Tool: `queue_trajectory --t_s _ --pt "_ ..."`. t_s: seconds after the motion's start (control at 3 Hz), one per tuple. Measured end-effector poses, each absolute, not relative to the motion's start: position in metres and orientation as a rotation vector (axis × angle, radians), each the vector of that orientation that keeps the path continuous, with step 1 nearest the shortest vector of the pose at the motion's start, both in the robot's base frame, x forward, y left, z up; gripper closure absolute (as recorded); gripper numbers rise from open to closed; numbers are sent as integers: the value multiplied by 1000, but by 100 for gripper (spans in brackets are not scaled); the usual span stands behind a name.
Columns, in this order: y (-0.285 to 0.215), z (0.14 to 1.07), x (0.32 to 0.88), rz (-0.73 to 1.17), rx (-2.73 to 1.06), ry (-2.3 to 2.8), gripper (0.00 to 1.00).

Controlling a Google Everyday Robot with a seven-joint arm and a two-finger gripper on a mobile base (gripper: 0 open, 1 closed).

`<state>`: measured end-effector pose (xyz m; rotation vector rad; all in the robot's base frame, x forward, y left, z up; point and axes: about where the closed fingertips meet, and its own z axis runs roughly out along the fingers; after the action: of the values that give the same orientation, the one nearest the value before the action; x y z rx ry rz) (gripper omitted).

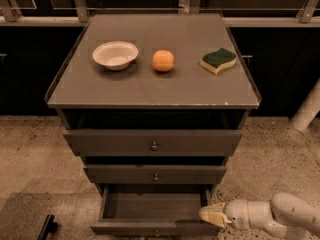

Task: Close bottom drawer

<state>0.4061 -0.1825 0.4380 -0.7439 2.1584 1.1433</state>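
Observation:
The bottom drawer (152, 207) of the grey-brown cabinet stands pulled out, its inside empty and its low front (150, 228) at the bottom edge of the camera view. My gripper (211, 215) comes in from the lower right on a white arm (280, 216). Its cream tip is at the drawer's right front corner, touching or nearly touching the side wall.
The middle drawer (155, 174) and top drawer (154, 143) are shut. On the cabinet top (150, 91) sit a white bowl (115, 54), an orange (163, 61) and a green-yellow sponge (218, 60). A white post (307, 109) stands at right, a dark object (46, 227) on the speckled floor at left.

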Motion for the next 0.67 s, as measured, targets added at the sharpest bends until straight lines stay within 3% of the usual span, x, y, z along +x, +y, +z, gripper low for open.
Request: queue_trajectory --t_s 0.67 --pt "-166 327 407 1354 -596 2263 100"
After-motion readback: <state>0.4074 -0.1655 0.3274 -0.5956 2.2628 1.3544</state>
